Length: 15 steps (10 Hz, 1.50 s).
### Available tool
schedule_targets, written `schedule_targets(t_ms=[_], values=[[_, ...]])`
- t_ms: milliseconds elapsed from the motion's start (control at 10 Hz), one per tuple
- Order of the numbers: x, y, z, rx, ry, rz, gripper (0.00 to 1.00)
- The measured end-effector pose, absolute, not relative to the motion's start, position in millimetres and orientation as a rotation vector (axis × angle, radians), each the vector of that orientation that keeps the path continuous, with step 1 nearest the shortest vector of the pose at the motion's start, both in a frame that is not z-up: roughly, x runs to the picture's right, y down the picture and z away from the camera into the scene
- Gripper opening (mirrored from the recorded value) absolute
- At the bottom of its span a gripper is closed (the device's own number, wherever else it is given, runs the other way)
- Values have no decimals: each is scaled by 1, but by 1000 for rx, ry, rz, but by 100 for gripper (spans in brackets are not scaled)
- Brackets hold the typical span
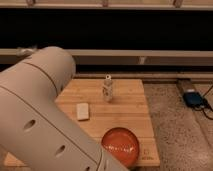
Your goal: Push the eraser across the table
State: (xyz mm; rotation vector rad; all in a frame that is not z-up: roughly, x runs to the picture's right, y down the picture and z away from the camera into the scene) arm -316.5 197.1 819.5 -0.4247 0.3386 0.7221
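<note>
We take the small pale bottle (107, 91) as our landmark: it stands upright on the table (125, 107), a little towards the far edge of the light wooden plank top. Nearer to us than the bottle and to its left, a plain white block (83, 111) lies flat on the planks, apart from the bottle. Nearer again than the bottle and slightly to its right, a round orange-red dish (120, 146) sits close to the table's near edge, well apart from the bottle. To the left of the bottle, the robot's thick white arm (45, 115) fills the foreground and hides much of the left side of the table. The gripper is out of sight, and we cannot tell whether it is wide, narrow or holding anything. We can find the eraser on the part of the table that shows; it is the plain white block. Far to the right of the bottle, off the table, a small blue device (192, 98) with a dark cable rests on the speckled floor (175, 130). Beyond the bottle, past the far edge of the table, a pale ledge (150, 57) runs across under a dark band.
</note>
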Motion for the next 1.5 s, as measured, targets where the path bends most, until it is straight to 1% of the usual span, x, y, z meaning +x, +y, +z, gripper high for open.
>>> schedule_targets(t_ms=[300,700,900,1200,1500], values=[[-304,178,833,-409,358,760,80],[-290,162,852,-393,403,797,80],[-284,157,855,-392,411,816,80],[-275,157,840,-420,404,851,80],[-278,176,818,-455,412,890,80]])
